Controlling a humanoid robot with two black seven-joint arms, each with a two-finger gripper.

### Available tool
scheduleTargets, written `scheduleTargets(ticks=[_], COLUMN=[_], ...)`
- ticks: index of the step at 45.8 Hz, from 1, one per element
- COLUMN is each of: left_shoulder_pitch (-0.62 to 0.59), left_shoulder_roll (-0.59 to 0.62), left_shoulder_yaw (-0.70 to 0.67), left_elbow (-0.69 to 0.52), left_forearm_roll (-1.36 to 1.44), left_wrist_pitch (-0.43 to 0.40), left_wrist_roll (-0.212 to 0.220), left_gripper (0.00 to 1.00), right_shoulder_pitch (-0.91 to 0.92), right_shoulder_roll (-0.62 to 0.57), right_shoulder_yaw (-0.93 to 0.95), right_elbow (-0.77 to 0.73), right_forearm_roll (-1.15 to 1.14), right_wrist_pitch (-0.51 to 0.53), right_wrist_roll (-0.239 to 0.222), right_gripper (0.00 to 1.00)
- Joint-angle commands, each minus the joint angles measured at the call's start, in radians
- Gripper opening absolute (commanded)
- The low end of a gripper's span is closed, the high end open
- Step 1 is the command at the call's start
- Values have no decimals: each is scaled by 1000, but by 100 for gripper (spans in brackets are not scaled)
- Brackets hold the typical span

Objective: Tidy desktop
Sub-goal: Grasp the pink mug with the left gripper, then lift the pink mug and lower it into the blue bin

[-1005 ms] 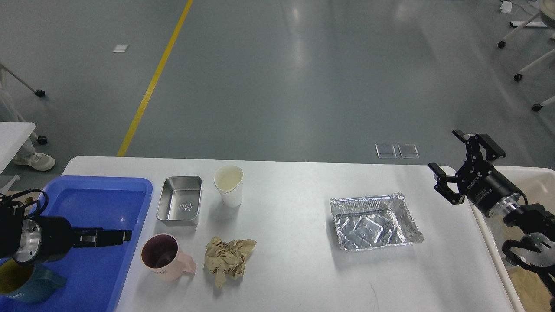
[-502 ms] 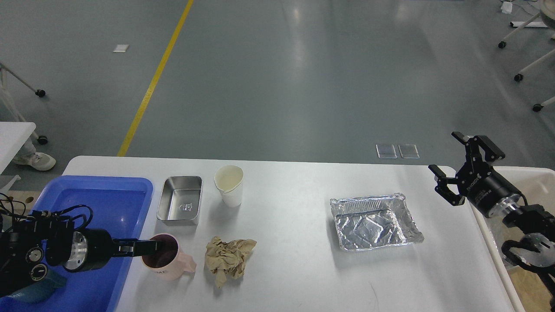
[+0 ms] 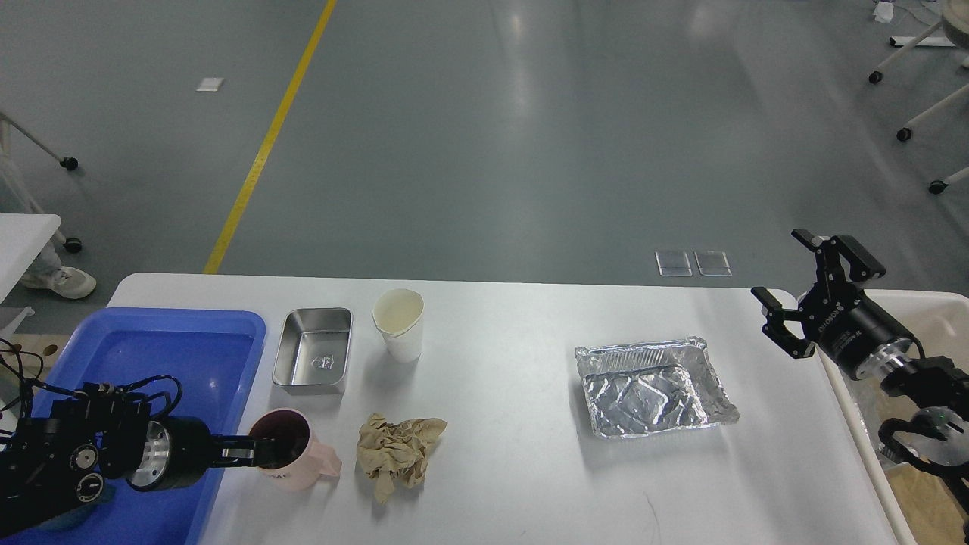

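My left claw is low at the near left part of the worktop, and its dark fingers reach to the rim of the pink mug. One finger seems to be inside the mug's opening, but the fingers look dark against the dark inside, so I cannot tell if they are apart or pressed on the rim. The mug stands upright just beside the right wall of the blue tray, which lies on the left edge of the worktop.

My right claw hangs above the far right corner of the worktop. Its two fingers are wide apart and hold nothing, and they touch nothing.

The white worktop fills the lower part of the view, from the blue tray on the left to a beige bin at the right edge. On it, near the far edge, a steel box stands just beside the tray, and a white paper cup stands upright to the right of it. A crumpled brown paper lies near the mug, on its right side. A foil tray lies in the right half, well apart from the other things.
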State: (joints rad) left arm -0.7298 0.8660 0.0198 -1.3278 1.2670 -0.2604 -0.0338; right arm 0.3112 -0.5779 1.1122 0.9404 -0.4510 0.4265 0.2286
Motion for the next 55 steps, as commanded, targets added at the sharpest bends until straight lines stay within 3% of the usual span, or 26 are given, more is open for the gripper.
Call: scheduleTargets(ticks=[1, 10, 12, 22, 30, 46, 55], left_shoulder_pitch=[-3, -10, -10, -11, -51, -292, -399], left_shoulder_roll=[-5, -1, 4, 48, 143, 471, 585], left_shoulder_yaw=[0, -1, -1, -3, -11, -47, -61], left_elbow=[1, -2, -4, -16, -96, -234, -245], left_forearm_roll=[0, 2, 3, 11, 11, -23, -87], left_wrist_pitch=[-25, -68, -71, -77, -108, -296, -385], left_wrist_roll=[0, -14, -17, -35, -60, -141, -149], left_gripper=[26, 2, 1, 0, 0, 0, 1], right_shoulder_pitch=[0, 0, 0, 0, 2, 11, 14], right_shoulder_roll=[0, 0, 0, 3, 4, 9, 23], right_shoulder_yaw=[0, 0, 0, 0, 0, 0, 0], right_elbow=[0, 0, 0, 0, 0, 1, 0], right_forearm_roll=[0, 0, 0, 0, 0, 0, 0], right_wrist_pitch=[0, 0, 0, 0, 0, -2, 0], right_wrist_roll=[0, 0, 0, 0, 0, 0, 0], right_gripper=[100, 100, 100, 100, 100, 100, 100])
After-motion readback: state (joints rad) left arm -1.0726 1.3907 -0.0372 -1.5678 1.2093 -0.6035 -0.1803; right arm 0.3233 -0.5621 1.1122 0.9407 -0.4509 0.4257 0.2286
